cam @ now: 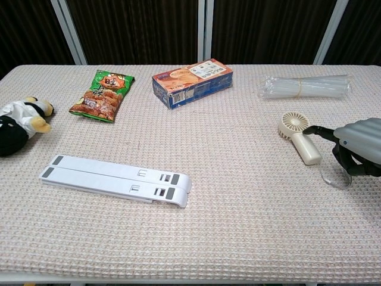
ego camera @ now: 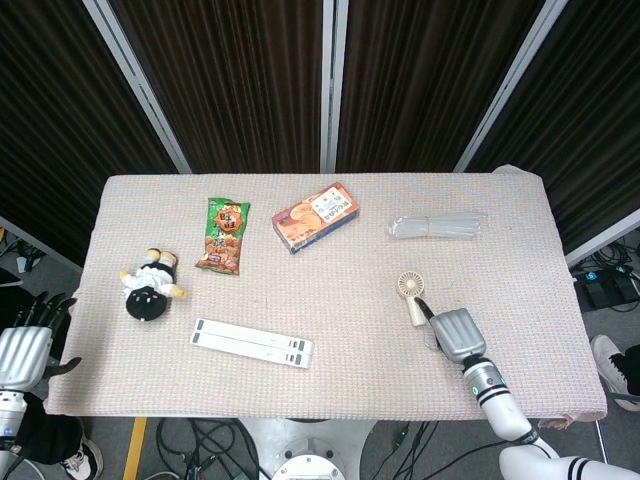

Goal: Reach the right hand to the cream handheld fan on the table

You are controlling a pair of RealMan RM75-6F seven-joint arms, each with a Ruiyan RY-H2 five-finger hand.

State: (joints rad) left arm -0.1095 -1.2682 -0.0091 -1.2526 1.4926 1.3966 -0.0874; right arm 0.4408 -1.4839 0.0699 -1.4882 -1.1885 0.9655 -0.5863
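Right hand point(ego camera: 455, 333), fingers apart and holding nothing, hovers just beside the cream plastic handheld fan point(ego camera: 411, 296) lying flat on the counter; a short, low advance over its handle completes the reach.

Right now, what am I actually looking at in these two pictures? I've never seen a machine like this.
It is a two-armed robot with fingered hands, seen by its own cameras: one on its head looking down, one on its chest looking across the table. On the cloth lie a small fan, a snack bag, a biscuit box, a plush toy, a white folding stand and a clear packet. The right hand reaches beside the fan's handle, holding nothing. The left hand waits off the table's edge.
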